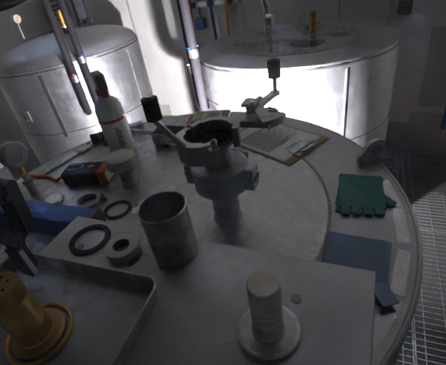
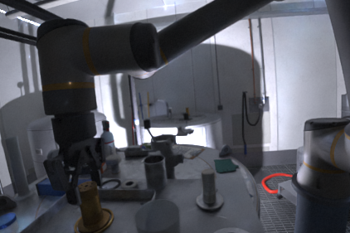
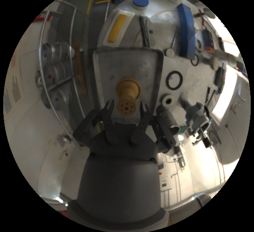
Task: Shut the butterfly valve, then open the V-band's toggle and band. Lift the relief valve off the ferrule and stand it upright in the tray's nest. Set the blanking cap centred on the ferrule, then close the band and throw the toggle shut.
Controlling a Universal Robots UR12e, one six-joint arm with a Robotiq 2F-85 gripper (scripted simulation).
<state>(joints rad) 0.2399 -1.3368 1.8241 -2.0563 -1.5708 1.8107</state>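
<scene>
My gripper (image 1: 17, 255) (image 2: 72, 186) (image 3: 126, 109) is open and empty, raised just above the brass relief valve (image 1: 17, 314) (image 2: 91, 209) (image 3: 128, 96). The valve stands upright in the tray (image 1: 78, 314) (image 3: 129, 72) at the near left of the tank top. At the centre, the ferrule (image 1: 207, 135) is bare, with the V-band (image 1: 203, 147) swung open around it and its black-knobbed toggle (image 1: 152, 110) thrown out to the left. The butterfly valve's handle (image 1: 266, 98) sits behind it. The pale blanking cap (image 1: 123, 167) stands in front of the ferrule, apart from it.
A steel cup (image 1: 168, 228) stands between the tray and the ferrule. Two black rings (image 1: 89, 239) and a pale ring (image 1: 123, 247) lie beside the tray. The blanking cap, a white post on a disc (image 1: 266, 314), stands near the front, with green gloves (image 1: 361, 194) and a clipboard (image 1: 282, 143) to the right.
</scene>
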